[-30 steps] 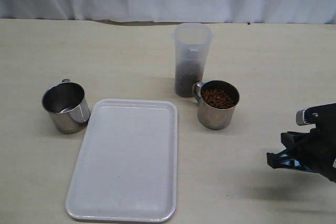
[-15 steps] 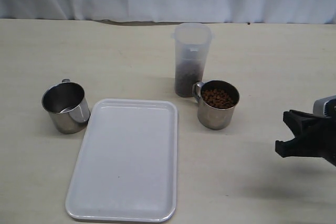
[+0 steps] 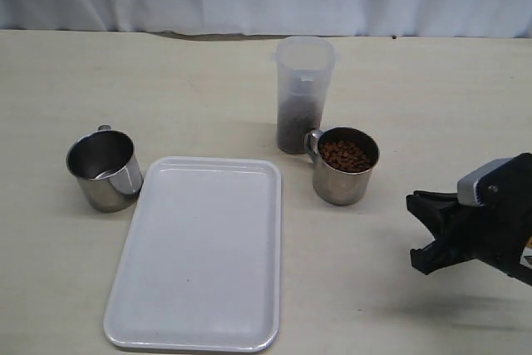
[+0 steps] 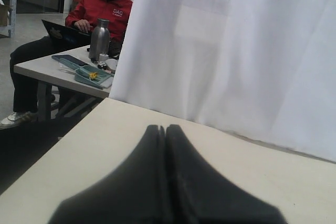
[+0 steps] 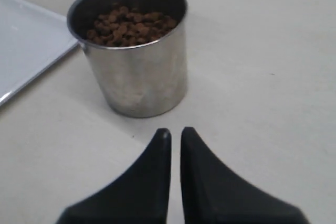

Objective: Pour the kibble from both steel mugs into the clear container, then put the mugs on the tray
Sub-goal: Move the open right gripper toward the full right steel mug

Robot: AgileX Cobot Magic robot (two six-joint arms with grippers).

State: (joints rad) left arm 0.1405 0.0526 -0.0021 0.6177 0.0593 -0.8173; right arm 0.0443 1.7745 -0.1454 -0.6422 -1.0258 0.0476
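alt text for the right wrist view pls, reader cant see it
A steel mug holding brown kibble stands on a beige table, with the shut right claw pointed at it but not touching. A corner of the white tray shows beside the mug.

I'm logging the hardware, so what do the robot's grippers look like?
Both grippers are matte black. The left gripper and right gripper each end in two wedge-shaped fingers tapering to narrow tips. In the exterior view, the right one carries a light grey block on top. No cables show.
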